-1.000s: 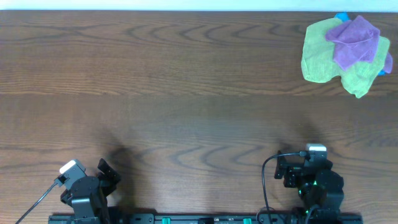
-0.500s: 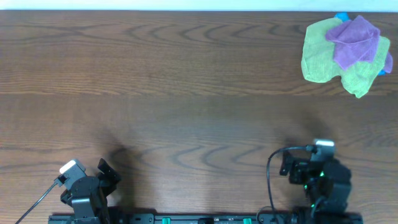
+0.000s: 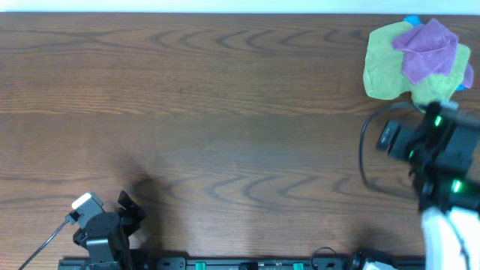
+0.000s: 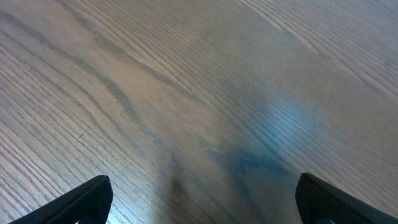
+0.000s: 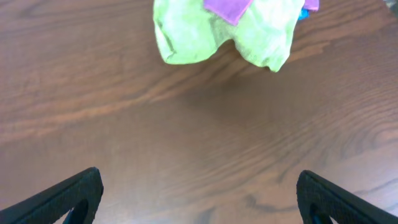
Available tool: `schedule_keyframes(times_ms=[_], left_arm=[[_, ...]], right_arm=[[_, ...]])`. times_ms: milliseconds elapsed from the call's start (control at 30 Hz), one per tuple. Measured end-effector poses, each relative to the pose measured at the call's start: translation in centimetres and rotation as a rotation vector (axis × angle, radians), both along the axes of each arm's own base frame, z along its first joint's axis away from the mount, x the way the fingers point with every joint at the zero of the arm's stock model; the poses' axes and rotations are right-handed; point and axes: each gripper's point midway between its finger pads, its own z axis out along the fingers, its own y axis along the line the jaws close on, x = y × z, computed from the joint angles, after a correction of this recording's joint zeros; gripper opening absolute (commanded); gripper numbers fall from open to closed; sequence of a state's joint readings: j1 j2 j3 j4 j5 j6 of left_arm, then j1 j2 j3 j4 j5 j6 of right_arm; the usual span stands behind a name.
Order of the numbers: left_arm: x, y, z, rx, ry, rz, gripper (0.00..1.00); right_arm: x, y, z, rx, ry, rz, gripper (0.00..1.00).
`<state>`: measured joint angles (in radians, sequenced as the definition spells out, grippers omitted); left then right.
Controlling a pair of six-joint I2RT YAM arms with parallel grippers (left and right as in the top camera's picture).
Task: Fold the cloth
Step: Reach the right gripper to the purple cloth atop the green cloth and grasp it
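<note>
The purple cloth (image 3: 427, 46) lies crumpled atop a green cloth (image 3: 384, 71) at the table's (image 3: 225, 97) far right corner, near the back edge. The right gripper (image 5: 199, 199) hovers just short of the pile, jaws wide, holding nothing. The left gripper (image 4: 208, 202), also open, sits at the front edge.

Likely robotics lab, wood-grain table (image 3: 225, 75), black mounting rail (image 3: 225, 264)

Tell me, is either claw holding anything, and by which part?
Nothing is held. The left claw and right claw are both open and empty; the purple cloth lies on the green cloth, untouched.
</note>
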<state>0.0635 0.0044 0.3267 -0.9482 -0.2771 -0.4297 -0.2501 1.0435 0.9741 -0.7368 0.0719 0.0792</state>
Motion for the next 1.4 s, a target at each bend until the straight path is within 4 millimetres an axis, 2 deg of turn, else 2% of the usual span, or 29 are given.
schedule_keyframes(times_ms=[267,433,633,900,1067,1233,1400], left_arm=[[0.0,0.0,0.0,0.000,-0.001,0.000,0.95],[0.0,0.0,0.0,0.000,-0.001,0.000,0.95],[0.0,0.0,0.0,0.000,-0.001,0.000,0.95],[0.0,0.0,0.0,0.000,-0.001,0.000,0.95],[0.0,0.0,0.0,0.000,-0.001,0.000,0.95],[0.0,0.0,0.0,0.000,-0.001,0.000,0.95],[0.0,0.0,0.0,0.000,-0.001,0.000,0.95]], right_arm=[[6.8,-4.5,1.1,0.031,0.064,-0.067,0.99],[9.6,-6.6,0.9,0.043,0.072,-0.092,0.99],[11.6,-7.7,0.8,0.037,0.041,-0.096,0.99],[11.6,-8.8,1.2,-0.004,0.026,-0.148,0.99],[12.7,-9.5,2.5,0.008,-0.058,-0.191,0.99],[14.2,-11.2,3.9,0.063,-0.184,-0.217,0.99],[15.9,-13.0,3.0,0.141,-0.202,-0.213,0.99]])
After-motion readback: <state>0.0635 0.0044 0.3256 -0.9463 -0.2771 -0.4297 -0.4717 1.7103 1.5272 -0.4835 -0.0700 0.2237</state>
